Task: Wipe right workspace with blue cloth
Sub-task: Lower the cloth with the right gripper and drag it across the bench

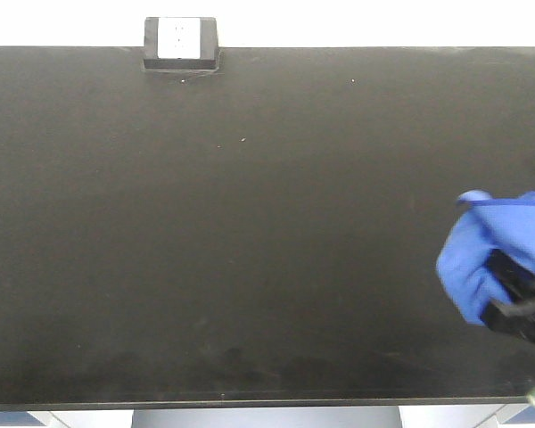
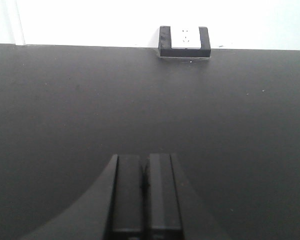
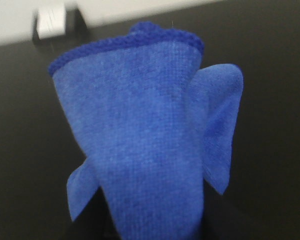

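Draping over right gripper (image 1: 510, 287), blue cloth (image 3: 150, 150) hides jaws

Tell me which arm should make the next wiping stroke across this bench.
Right. The right gripper is clamped on the blue cloth at the right side of the black benchtop. The left gripper is shut with nothing in it, so it has nothing to wipe with.

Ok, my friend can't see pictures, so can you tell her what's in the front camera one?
A bright blue cloth is bunched up in the right gripper at the right edge of a wide black benchtop. A small socket box, black with a white face, stands at the back edge, left of the middle.
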Robot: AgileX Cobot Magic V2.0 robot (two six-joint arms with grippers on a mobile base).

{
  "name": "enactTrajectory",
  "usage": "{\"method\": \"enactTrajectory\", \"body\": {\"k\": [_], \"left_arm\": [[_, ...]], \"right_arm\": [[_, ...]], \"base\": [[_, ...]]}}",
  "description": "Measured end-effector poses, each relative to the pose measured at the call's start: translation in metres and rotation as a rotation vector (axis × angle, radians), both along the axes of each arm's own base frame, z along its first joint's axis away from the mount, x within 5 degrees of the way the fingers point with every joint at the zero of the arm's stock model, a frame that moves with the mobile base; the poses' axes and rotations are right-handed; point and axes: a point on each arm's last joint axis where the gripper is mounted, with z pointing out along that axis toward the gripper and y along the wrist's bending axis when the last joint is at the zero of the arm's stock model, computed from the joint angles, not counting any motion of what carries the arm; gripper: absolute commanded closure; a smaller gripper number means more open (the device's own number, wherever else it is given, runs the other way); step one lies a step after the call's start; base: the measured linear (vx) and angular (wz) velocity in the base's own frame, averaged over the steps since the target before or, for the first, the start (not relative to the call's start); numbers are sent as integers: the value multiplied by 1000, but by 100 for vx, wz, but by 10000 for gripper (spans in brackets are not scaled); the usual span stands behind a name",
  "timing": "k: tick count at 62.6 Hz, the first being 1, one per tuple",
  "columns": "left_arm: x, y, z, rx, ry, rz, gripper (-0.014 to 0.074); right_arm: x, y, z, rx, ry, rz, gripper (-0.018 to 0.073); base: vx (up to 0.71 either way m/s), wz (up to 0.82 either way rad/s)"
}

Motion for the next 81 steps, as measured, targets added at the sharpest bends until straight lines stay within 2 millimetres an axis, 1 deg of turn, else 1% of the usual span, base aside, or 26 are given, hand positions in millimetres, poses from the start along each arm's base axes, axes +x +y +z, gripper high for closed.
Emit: {"method": "enactTrajectory", "body": {"k": [5, 10, 13, 17, 24, 30, 40, 43, 47, 53, 58, 62, 65, 70, 77, 81], "left_arm": [[0, 0, 0, 0, 0, 0, 602], [0, 0, 0, 0, 0, 0, 602], [0, 0, 0, 0, 0, 0, 602], [0, 0, 0, 0, 0, 0, 602], [0, 0, 0, 0, 0, 0, 602], [0, 0, 0, 0, 0, 0, 602], [0, 0, 0, 0, 0, 0, 602], [0, 0, 0, 0, 0, 0, 602], [0, 0, 0, 0, 0, 0, 602], [0, 0, 0, 0, 0, 0, 602], [0, 0, 0, 0, 0, 0, 602], [0, 0, 0, 0, 0, 0, 602], [0, 0, 0, 0, 0, 0, 602], [0, 0, 0, 0, 0, 0, 602], [0, 0, 0, 0, 0, 0, 602], [0, 0, 0, 0, 0, 0, 602]], "right_arm": [[17, 3, 3, -78, 133, 24, 561], [31, 5, 0, -147, 241, 39, 561], [40, 5, -5, -183, 304, 41, 561], [53, 5, -16, -237, 388, 39, 561], [69, 5, -33, -289, 474, 19, 561], [79, 5, -46, -301, 506, 4, 561], [93, 13, -67, -265, 529, 12, 561], [95, 19, -71, -239, 522, 25, 561], [96, 33, -75, -218, 506, 75, 561], [98, 63, -74, -208, 442, 193, 561], [101, 83, -73, -208, 403, 271, 561], [104, 90, -74, -215, 405, 289, 561], [107, 88, -77, -227, 423, 282, 561], [113, 73, -85, -261, 471, 237, 561], [125, 35, -90, -277, 521, 114, 561], [131, 8, -90, -262, 540, 15, 561]], "base": [[0, 0], [0, 0], [0, 0], [0, 0], [0, 0], [0, 0], [0, 0], [0, 0], [0, 0], [0, 0], [0, 0], [0, 0], [0, 0], [0, 0], [0, 0], [0, 0]]}}
